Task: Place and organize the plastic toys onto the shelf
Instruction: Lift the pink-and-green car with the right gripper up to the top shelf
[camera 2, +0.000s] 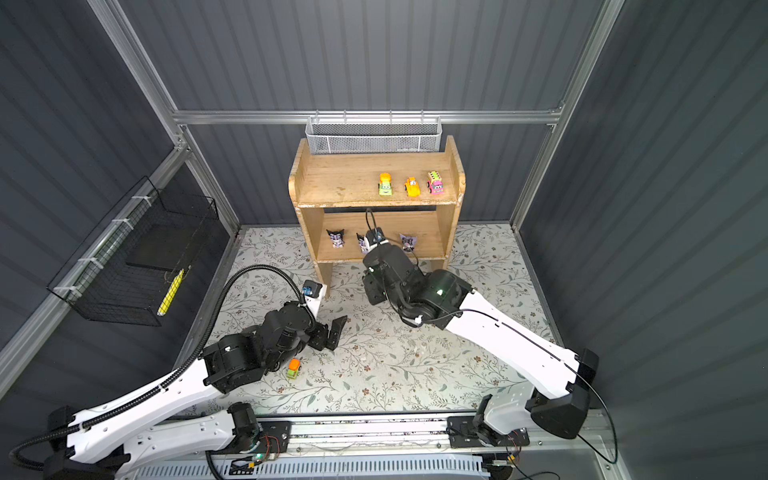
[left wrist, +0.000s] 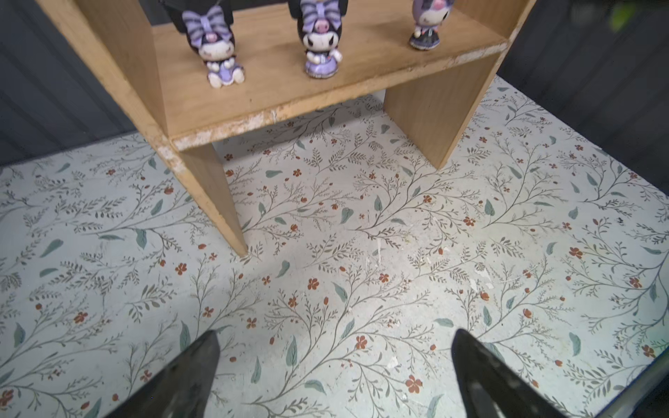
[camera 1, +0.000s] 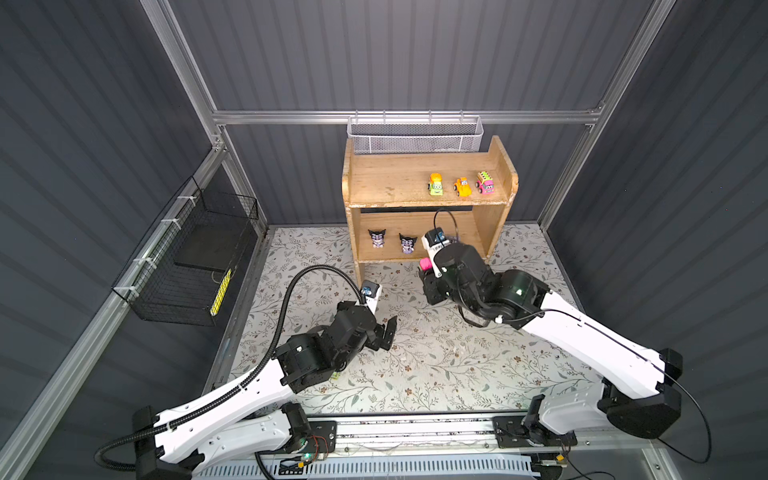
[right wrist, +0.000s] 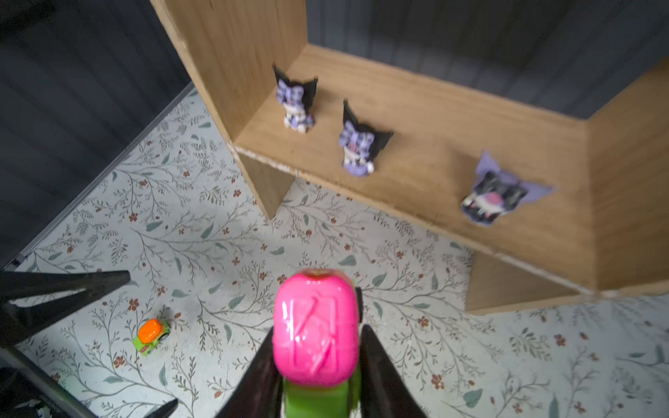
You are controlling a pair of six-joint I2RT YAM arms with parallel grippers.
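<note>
Leftmost, the black wire basket [camera 1: 183,266] is hanging on the side wall. Beside it, the left gripper [left wrist: 335,380] is hovering over the floral mat [left wrist: 362,253] with its jaws spread wide and nothing between them. An orange-and-green car [camera 2: 294,369] is sitting on the mat just beside that arm's wrist, well apart from the shelf [camera 1: 386,183]. The shelf is standing against the back wall. Three black-and-lilac figurines are standing in a row on its lower tier: the left figurine [left wrist: 217,47], the middle figurine [left wrist: 320,43] and the right figurine [left wrist: 427,29]. In front of that tier, the right gripper [right wrist: 318,354] is clamping a pink-and-green car [right wrist: 315,325] between its fingers. The car seems to be lifted clear of the mat, though the wrist view is blurred. Toward the right end of the upper tier, a green-faced car [camera 1: 435,184], an orange car [camera 1: 462,187] and a pink car [camera 1: 485,183] are sitting side by side, apart from one another.
</note>
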